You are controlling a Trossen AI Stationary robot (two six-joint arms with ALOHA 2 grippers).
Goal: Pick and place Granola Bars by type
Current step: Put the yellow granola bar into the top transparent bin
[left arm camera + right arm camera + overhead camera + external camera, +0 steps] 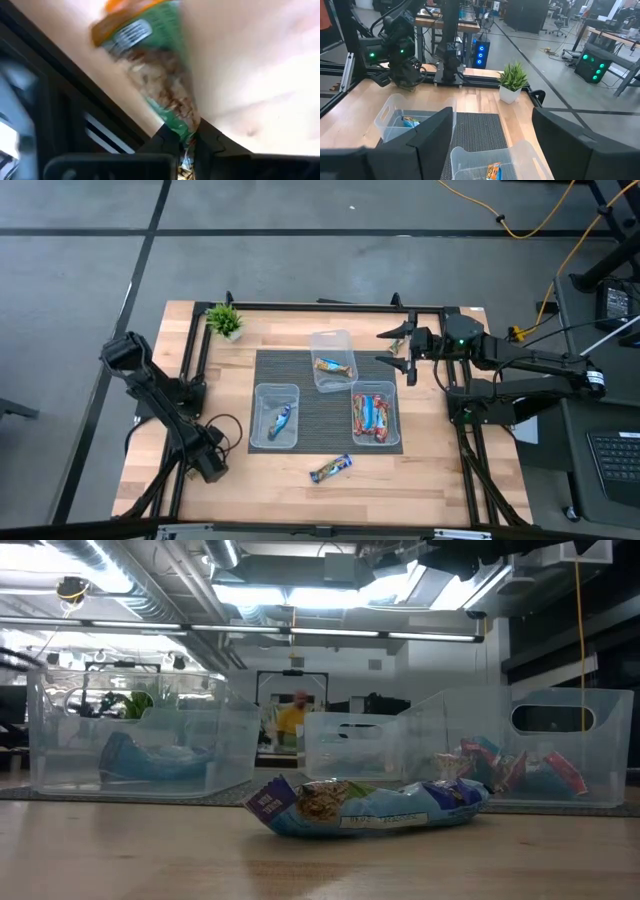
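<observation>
My left gripper [212, 467] is over the table's near-left part, shut on a green-and-orange granola bar [155, 75]; the high view hides that bar under the gripper. My right gripper [405, 350] hangs open above the far right of the dark mat, beside the far tub, touching nothing. A blue bar [330, 468] lies flat on the wood near the front edge and fills the low view [365, 805]. One blue bar lies in the left tub [275, 417], a brown-gold one in the far tub [333, 361], red-orange ones in the right tub [375, 417]. My left gripper pinches the green bar's wrapper at one end [182, 131] between its two fingers [162, 142]. The bar runs on from the fingertips, in line with them, its orange end [127, 7] farthest away. Whether that far end rests on the wood cannot be told.
Three clear tubs stand on a dark ribbed mat [300, 442] in the table's middle. A small green potted plant [225, 320] sits at the far-left corner. Black frame rails run along the table's left, far and right sides. Bare wood lies along the front edge.
</observation>
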